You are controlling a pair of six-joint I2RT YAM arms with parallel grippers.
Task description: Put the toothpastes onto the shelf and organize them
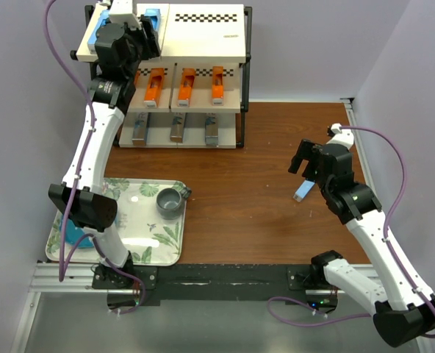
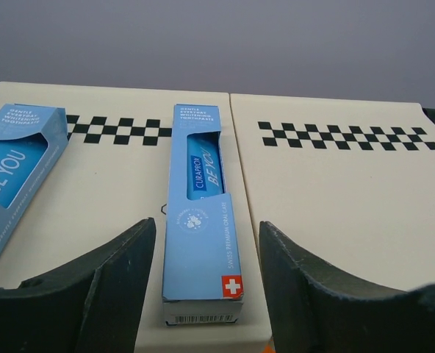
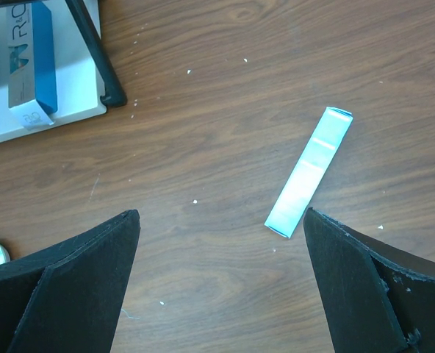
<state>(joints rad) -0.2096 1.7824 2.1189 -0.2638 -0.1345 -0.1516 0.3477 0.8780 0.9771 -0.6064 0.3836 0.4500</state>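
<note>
My left gripper hangs over the top cream boards of the black-framed three-tier shelf. Its fingers stand apart on either side of a light blue rectangular toothpaste box, which lies beside the seam between the boards and touches neither finger. A second light blue box lies at the top's left edge. My right gripper is spread wide above the brown wooden table, where a third light blue box lies flat toward the right edge.
</note>
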